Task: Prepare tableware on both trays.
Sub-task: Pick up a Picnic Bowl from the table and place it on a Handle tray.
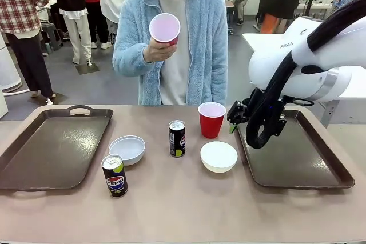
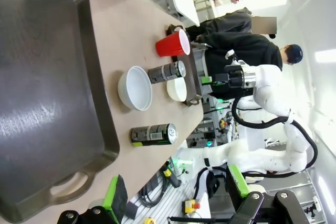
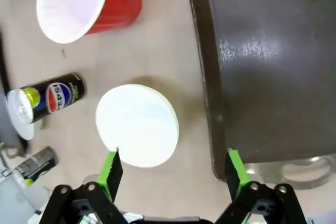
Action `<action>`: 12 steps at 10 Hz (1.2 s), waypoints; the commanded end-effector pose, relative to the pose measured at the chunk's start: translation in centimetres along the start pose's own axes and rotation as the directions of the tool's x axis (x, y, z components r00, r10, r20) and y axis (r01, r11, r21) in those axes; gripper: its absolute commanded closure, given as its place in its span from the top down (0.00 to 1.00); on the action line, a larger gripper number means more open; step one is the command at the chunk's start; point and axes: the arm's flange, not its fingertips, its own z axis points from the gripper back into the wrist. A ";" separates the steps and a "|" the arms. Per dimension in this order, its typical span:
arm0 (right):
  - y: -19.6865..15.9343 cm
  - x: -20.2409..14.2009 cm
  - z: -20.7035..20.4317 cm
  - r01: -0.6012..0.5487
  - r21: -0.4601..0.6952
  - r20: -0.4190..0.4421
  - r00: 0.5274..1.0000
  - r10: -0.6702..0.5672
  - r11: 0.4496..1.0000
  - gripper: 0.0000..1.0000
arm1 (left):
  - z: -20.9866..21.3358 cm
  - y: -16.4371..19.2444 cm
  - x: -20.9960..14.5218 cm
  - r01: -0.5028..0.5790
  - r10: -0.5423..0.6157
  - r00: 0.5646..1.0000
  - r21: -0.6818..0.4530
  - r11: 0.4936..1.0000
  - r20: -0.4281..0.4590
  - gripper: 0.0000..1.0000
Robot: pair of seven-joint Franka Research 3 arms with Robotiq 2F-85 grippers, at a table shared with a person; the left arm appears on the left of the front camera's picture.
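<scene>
Asking (student): Where does the tableware stand, and what do the claws hold?

Answering (instructor): The left tray (image 1: pixel 54 147) and right tray (image 1: pixel 297 161) lie bare. On the counter (image 1: pixel 171 204) between them stand the Pepsi can (image 1: pixel 115 175), left bowl (image 1: pixel 127 149), black can (image 1: pixel 177 138), red cup (image 1: pixel 211 119) and right bowl (image 1: pixel 218 156), the last just beside the right tray's rim. A second red cup (image 1: pixel 164 28) is in the person's hand (image 1: pixel 155 51). The right claw (image 3: pixel 172 157) hangs over the right bowl, jaws spread wide and empty. The left claw (image 2: pixel 176 190), near a handle end of the left tray, is likewise wide and empty.

Asking: What could go wrong?

Answering: A pinch on the bowl's smooth rim may slip, or a finger may strike the tray rim or tip the nearby cup. Closing hard on a cup could crush its thin wall.

Asking: What is hard to see?

Answering: In the front view, the right arm covers one of its claw's fingertips and part of the right tray. The right wrist view cuts off the left bowl.
</scene>
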 end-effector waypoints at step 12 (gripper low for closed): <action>4.1 -1.9 -8.0 -0.239 -0.171 0.018 0.969 0.246 0.956 0.40 | 0.1 -0.2 0.0 -0.003 0.003 1.000 -0.007 1.000 0.005 1.00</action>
